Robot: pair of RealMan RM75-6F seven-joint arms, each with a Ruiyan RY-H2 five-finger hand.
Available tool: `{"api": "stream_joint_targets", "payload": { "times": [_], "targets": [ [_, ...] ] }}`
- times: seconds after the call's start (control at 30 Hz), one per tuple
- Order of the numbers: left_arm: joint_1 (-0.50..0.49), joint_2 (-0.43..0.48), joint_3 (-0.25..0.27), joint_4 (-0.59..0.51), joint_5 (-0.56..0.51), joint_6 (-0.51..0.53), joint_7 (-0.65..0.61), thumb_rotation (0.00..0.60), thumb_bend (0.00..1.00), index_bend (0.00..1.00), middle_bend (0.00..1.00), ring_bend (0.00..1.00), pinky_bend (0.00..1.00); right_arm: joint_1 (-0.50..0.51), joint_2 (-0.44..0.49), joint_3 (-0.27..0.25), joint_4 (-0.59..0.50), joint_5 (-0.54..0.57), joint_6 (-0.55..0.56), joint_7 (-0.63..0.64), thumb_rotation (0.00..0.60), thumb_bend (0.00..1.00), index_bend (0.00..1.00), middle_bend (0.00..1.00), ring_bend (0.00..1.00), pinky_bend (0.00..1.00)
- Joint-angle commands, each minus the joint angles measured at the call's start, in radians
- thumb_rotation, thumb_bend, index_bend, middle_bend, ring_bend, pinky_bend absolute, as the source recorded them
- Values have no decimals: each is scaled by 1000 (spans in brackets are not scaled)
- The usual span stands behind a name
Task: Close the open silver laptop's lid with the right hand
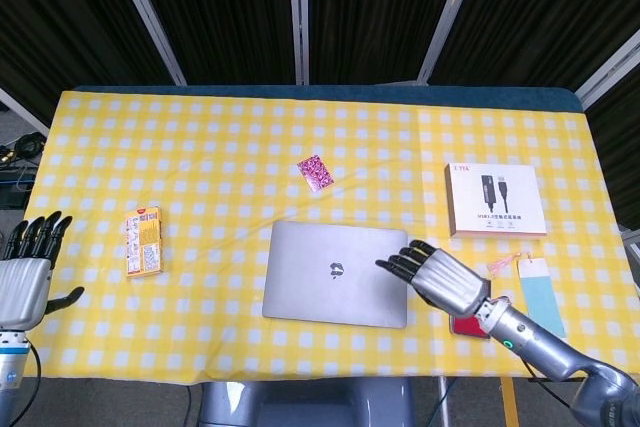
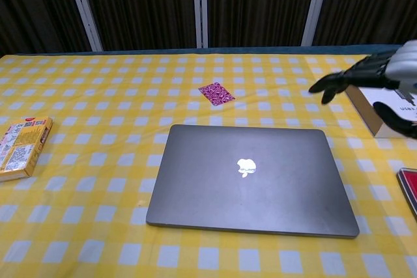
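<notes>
Lid down, my R hand clear above it.
Fingers (image 2: 339, 81) were spread, holding nothing; right hand (image 1: 440, 274) hung over the right edge of the silver laptop (image 1: 336, 273), which lay shut flat mid-table on the checked cloth (image 1: 220, 157). Left hand (image 1: 24, 277) sat open w/ nothing in it, off the table's left edge.

In the chest view the right robot hand (image 2: 384, 83) is cut by the right edge, its wrist and arm out of frame. It covers part of the white box (image 2: 384, 105) there. A red item (image 2: 409, 187) shows only as a sliver at the lower right edge. The yellow box (image 2: 19, 146) is clipped at the left edge, its print too small to read.

In the head view the left robot hand (image 1: 25, 277) runs off the lower left.
</notes>
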Motion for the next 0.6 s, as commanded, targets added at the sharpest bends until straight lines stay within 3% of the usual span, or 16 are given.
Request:
{"api": "stream_joint_targets", "payload": {
  "times": [0.03,0.17,0.6],
  "targets": [
    [5,5,1,-4,9,10,-10,600,0,0,0,0,0,-137,31,55,-33,125,153,-48,600,17,12,19,12,0],
    [16,17,8,-10,32,31,-29,600,0,0,0,0,0,-235,18,70,-7,211,243,3,600,0,0,0,0,0],
    [29,33,21,-24,64,48,-53,600,0,0,0,0,0,-363,-42,74,67,277,312,35,600,0,0,0,0,0]
  ]
}}
